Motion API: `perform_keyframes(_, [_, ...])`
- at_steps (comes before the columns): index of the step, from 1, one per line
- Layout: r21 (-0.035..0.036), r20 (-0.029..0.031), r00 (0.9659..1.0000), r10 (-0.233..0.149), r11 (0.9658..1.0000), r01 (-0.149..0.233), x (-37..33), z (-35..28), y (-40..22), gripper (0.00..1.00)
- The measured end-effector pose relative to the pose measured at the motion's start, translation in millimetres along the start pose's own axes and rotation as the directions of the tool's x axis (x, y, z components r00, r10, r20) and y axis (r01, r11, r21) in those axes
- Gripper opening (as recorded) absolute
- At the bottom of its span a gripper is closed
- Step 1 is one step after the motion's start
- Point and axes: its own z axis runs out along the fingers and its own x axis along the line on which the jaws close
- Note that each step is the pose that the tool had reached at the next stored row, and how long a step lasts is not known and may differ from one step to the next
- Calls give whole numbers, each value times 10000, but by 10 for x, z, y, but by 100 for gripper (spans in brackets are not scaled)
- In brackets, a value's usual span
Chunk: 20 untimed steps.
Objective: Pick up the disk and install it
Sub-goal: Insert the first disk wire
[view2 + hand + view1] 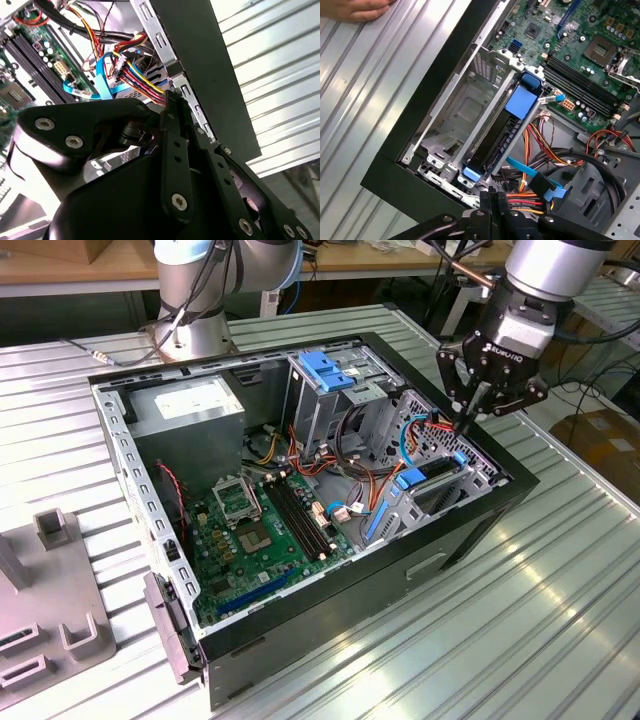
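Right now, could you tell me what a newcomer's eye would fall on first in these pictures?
First, the open computer case on the ribbed metal table, its green motherboard exposed. Next, the gripper, fingers shut, poised over the case corner at the exterior view's right, by a bundle of coloured power cables. Just below, the disk with blue rails sits on edge in its bay.

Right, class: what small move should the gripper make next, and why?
Probably ease the gripper down a little onto the near end of the disk to press it home. The fingers are shut on nothing, and the disk already stands on edge in the drive bay. Whether it is fully seated cannot be told.
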Motion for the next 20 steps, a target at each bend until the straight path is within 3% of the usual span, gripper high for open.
perform_keyframes(4, [-34, 0, 9967, 817, 9967, -817, 0, 5, 0, 16])
perform_keyframes(6, [-60, -4, 9899, 1416, 9899, -1416, 0, 8, 0, 16])
perform_keyframes(8, [-71, -5, 9854, 1704, 9854, -1704, -1, 10, 1, 16])
perform_keyframes(13, [-75, -6, 9845, 1753, 9845, -1753, -57, 11, 92, 16])
perform_keyframes(15, [-79, -6, 9821, 1883, 9821, -1883, -66, 13, 109, 16])
perform_keyframes(18, [-95, -11, 9744, 2248, 9744, -2248, -68, 15, 110, 16])
perform_keyframes(20, [-114, -15, 9633, 2684, 9632, -2684, -68, 19, 111, 16])
